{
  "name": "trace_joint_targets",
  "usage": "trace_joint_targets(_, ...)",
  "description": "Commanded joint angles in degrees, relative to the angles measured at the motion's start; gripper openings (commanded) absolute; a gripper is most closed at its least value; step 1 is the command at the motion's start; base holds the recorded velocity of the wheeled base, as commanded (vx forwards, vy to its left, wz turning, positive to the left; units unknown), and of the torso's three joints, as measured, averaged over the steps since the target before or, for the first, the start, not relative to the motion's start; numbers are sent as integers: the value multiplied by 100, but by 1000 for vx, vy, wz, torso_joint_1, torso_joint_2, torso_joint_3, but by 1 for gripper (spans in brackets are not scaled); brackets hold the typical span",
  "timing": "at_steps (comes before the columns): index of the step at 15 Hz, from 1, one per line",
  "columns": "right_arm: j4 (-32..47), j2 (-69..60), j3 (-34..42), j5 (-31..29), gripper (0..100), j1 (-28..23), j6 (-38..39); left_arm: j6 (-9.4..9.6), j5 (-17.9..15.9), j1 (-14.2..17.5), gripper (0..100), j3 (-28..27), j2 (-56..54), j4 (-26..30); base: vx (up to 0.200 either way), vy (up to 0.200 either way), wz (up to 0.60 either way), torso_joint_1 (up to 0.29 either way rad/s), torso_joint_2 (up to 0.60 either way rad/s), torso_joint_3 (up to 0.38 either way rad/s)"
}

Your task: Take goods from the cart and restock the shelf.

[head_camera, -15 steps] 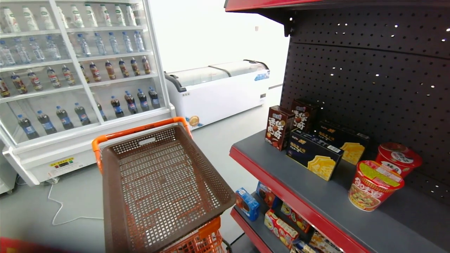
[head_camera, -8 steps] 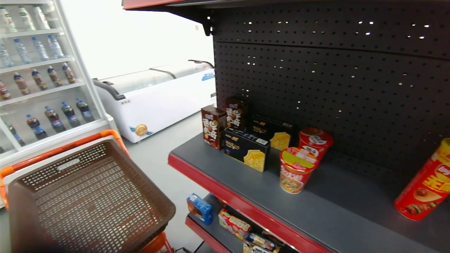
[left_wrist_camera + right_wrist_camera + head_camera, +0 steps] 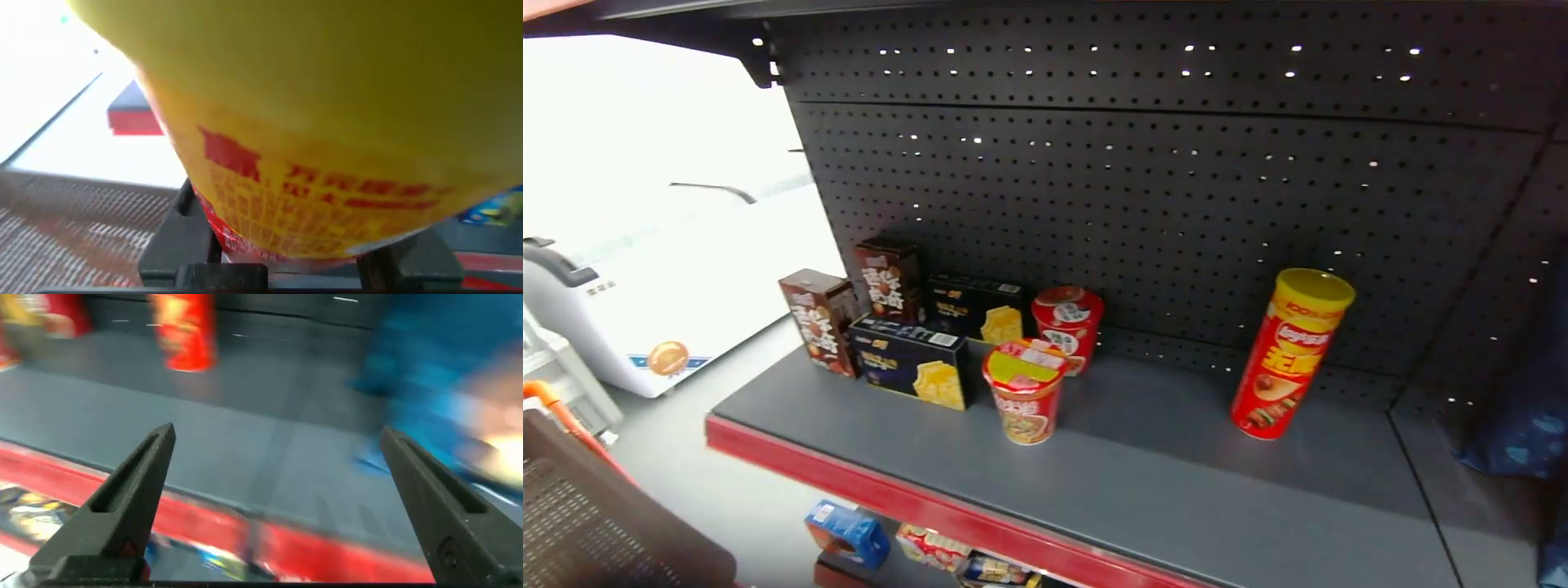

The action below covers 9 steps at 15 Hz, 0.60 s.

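A grey shelf [image 3: 1143,490] with a red front edge carries two brown boxes [image 3: 821,320], two dark boxes [image 3: 915,371], two red cup noodles [image 3: 1025,392] and a tall red and yellow can [image 3: 1290,355]. The brown cart basket [image 3: 596,523] is at the lower left. My left gripper [image 3: 282,255] is shut on a yellow and red can [image 3: 327,122] that sits close to the wrist camera, above the basket mesh [image 3: 65,237]. My right gripper [image 3: 278,433] is open in front of the shelf [image 3: 245,449], facing the red can [image 3: 184,331], with nothing between its fingers.
A black pegboard [image 3: 1176,180] backs the shelf. A blue bag [image 3: 1519,408] lies in the bay to the right. A lower shelf holds a blue box [image 3: 849,532] and other packs. A white chest freezer [image 3: 645,327] stands far left. Bare shelf lies between the cups and the can.
The head camera has swung right: the cart and drinks fridge slid off to the left, and the tall can and blue bag came into the picture. The shelf goods themselves have not moved.
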Motion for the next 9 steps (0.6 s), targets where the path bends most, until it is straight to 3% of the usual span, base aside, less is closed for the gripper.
trace_joint_targets(1,-2,-3,0,1,100,1,0,2,8,-49,0,0,30,-6,0,0,-600,-7,-2,2)
trace_joint_targets(4,-2,-3,0,1,100,1,0,-7,8,-66,0,8,21,3,0,0,-600,4,1,1)
trace_joint_targets(9,-2,-3,0,1,100,1,0,-7,8,-66,0,96,21,3,0,0,0,0,0,0)
